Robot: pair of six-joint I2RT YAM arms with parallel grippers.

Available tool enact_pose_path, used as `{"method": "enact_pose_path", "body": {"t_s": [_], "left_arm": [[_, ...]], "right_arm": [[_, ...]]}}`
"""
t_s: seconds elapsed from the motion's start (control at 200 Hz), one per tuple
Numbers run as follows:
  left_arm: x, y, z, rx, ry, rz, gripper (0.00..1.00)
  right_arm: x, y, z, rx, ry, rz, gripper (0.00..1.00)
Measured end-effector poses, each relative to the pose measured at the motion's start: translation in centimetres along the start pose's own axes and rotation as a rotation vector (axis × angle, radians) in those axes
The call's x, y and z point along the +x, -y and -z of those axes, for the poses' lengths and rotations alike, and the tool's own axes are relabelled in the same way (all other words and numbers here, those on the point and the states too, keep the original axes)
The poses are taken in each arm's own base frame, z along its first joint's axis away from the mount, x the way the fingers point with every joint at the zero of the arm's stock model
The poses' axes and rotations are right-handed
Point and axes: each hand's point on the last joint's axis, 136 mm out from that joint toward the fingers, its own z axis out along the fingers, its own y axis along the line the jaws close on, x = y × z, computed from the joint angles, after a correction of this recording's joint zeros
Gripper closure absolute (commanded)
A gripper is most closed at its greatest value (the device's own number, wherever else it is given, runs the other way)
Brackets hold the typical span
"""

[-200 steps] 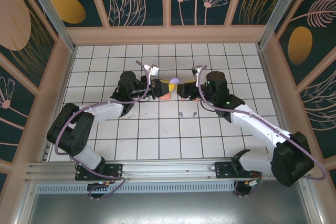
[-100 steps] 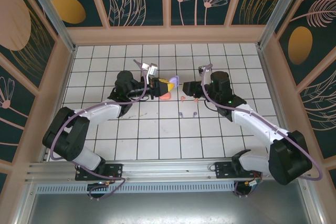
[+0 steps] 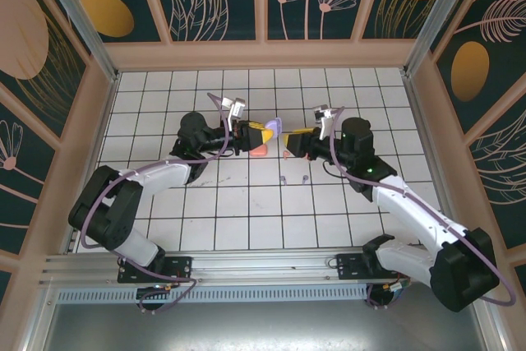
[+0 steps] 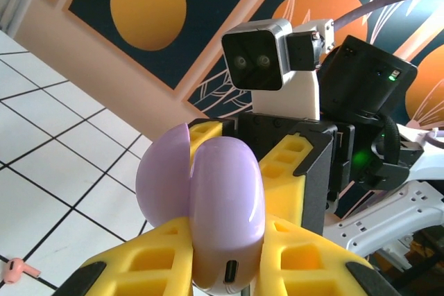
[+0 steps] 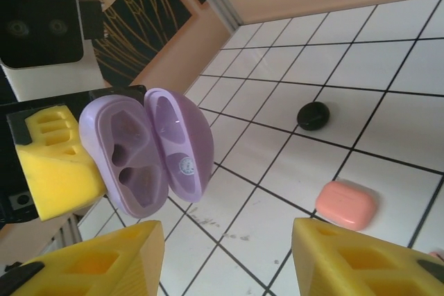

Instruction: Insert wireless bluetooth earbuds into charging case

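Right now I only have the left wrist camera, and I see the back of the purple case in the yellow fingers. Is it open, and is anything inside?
Observer: Yes, the right wrist view shows the purple case open, and both of its sockets are empty.
Operator: Is anything held ready to go in?
Observer: No, the right gripper is open, with nothing between its fingers.
Operator: Any other case around?
Observer: Yes, a closed pink case lies on the white tiles.
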Motion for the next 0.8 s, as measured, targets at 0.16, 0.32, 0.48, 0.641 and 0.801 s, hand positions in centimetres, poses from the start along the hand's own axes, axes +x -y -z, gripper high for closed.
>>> {"method": "enact_pose_path", "body": {"t_s": [0.16, 0.32, 0.48, 0.641, 0.801], "left_arm": [[0.0, 0.3, -0.1, 0.021, -0.002, 0.014, 1.0], [0.0, 0.2, -0.1, 0.026, 0.0, 0.024, 1.0], [0.1, 0.1, -0.1, 0.028, -0.001, 0.033, 1.0], [0.1, 0.1, -0.2, 0.03, -0.001, 0.032, 1.0], [0.1, 0.2, -0.2, 0.035, 0.0, 0.029, 1.0]], "right_arm": [[0.2, -0.1, -0.4, -0.017, -0.011, -0.004, 0.49], [-0.1, -0.2, -0.6, -0.027, -0.007, -0.003, 0.51], [-0.2, -0.1, -0.9, -0.027, -0.005, -0.01, 0.53], [-0.6, 0.0, -1.3, -0.027, -0.005, -0.02, 0.55], [-0.6, 0.3, -1.7, -0.024, -0.01, -0.025, 0.57]]}}
